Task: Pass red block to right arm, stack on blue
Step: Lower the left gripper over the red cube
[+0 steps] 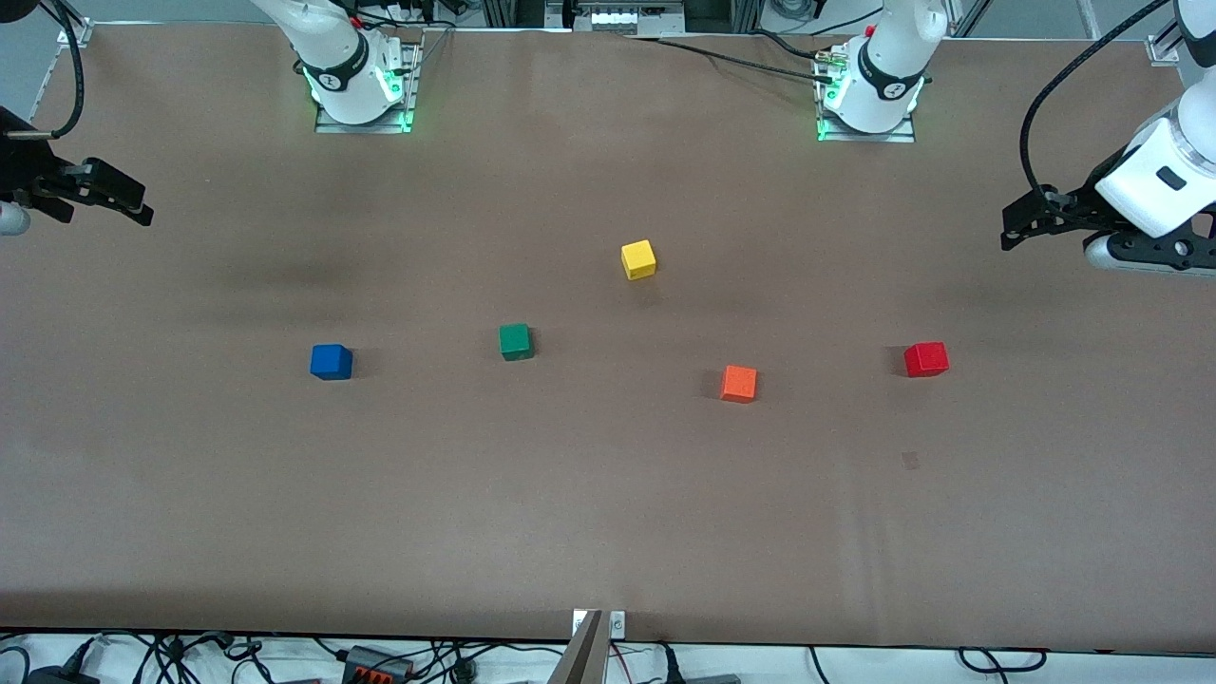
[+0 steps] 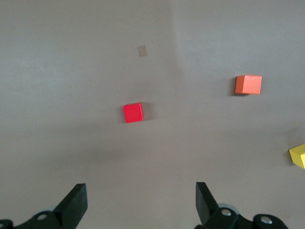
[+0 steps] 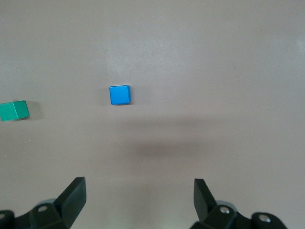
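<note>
red block [image 1: 925,359]: sits alone on the counter [image 1: 608,513] toward the left arm's end, untouched, with the orange cube [image 1: 738,383] its closest neighbour
left end effector [image 1: 1021,226]: empty, fingers spread wide, up in the air above that same end of the counter; in the left wrist view the red block [image 2: 133,112] lies ahead of the gap between the fingers, so the reach looks like forward and down
nearer arm: the left, by a clear margin (the block is a cube, so no long axis to line up with)
blue [image 1: 331,361]: toward the right arm's end, bare on top, beside the green cube [image 1: 515,341]
right end effector [image 1: 119,201]: waits above its end, wide open, holding nothing
containers: none in sight
</note>
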{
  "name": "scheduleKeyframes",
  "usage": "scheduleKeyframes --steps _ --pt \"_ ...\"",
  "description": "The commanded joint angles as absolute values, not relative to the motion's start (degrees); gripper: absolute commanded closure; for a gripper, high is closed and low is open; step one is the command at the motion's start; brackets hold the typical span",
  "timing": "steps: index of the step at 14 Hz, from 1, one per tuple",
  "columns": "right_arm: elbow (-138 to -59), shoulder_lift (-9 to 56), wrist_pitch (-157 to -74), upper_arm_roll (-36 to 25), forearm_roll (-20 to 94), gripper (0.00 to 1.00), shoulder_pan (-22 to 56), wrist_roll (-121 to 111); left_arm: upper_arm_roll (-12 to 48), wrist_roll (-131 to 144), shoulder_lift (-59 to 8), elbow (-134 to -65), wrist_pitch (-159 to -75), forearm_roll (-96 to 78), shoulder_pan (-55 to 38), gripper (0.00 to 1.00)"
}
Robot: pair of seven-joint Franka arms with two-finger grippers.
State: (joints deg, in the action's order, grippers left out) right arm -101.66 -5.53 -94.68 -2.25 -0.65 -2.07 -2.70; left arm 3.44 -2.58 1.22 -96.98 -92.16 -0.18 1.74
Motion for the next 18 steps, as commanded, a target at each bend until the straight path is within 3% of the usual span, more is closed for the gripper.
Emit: scheduleKeyframes --steps 1,7,14,18 --pt "-102.0 -6.2 -94.2 -1.8 -1.2 0.0 -2.4 -3.3 3.3 -2.6 -0.4 -93.8 -88.5 0.8 1.4 0.0" --pt "-102.0 -5.3 -94.2 -1.8 -1.2 0.0 -1.9 -3.3 3.2 -0.7 -2.2 -93.2 -88.4 0.4 1.7 0.0" --pt "-102.0 -4.5 -94.3 -1.8 -1.3 0.0 -1.8 -3.3 2.9 -1.2 -9.2 -92.3 -88.0 0.9 3.2 0.0" --pt "-102.0 -4.4 -94.0 -1.8 -1.5 0.0 -1.0 -3.3 2.8 -1.2 -11.6 -98.6 -98.6 1.0 4.3 0.0"
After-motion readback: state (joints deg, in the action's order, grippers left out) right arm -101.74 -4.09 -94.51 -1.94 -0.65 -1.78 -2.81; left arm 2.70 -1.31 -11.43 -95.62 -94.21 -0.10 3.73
